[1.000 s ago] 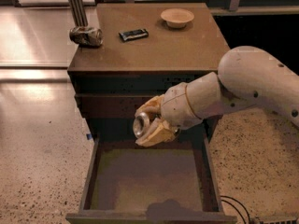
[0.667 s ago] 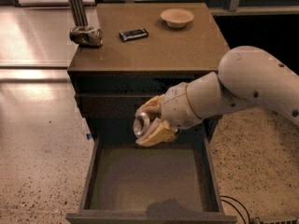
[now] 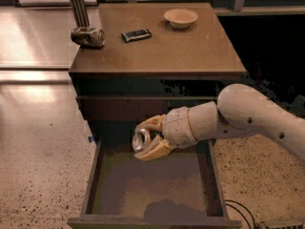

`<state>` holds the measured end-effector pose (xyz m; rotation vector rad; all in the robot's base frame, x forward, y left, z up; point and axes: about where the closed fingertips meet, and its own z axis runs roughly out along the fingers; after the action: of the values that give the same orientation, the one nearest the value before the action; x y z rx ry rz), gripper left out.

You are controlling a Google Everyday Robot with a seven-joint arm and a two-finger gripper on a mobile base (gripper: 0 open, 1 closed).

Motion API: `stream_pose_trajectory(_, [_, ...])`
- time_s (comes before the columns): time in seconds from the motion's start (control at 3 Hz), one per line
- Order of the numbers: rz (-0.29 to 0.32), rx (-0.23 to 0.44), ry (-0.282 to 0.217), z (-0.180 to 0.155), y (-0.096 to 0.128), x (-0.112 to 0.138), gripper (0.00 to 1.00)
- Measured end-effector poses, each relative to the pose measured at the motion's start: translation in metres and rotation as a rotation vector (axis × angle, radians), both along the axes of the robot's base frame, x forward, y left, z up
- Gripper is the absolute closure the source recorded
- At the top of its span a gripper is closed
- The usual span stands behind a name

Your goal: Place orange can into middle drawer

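The middle drawer (image 3: 90, 185) stands pulled out at the bottom of the view, wide and shallow with a flat olive-brown floor. My gripper (image 3: 147, 140) reaches in from the right on the white arm and is shut on the orange can (image 3: 141, 140). The can lies on its side with its silver end facing the camera. It is held just above the back part of the drawer floor, below the cabinet front.
On the cabinet top (image 3: 190, 51) lie a dented silvery can (image 3: 88, 36) at the left edge, a dark flat packet (image 3: 136, 35) and a small tan bowl (image 3: 180, 17). A closed drawer front (image 3: 119, 109) sits above the open drawer. Speckled floor (image 3: 38, 166) lies left.
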<state>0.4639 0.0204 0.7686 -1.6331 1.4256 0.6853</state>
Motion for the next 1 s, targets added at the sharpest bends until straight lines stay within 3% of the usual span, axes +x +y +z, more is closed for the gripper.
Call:
stream_pose_trajectory(0.33, [0.009,0.139,0.015,-0.041,0.018,0.008,1.00])
stream_pose_trajectory(0.67, [-0.021,0.274,0.098,-0.107,0.024,0.009,1.00])
stream_pose_trajectory(1.0, [-0.021,0.274,0.098,-0.107,0.024,0.009,1.00])
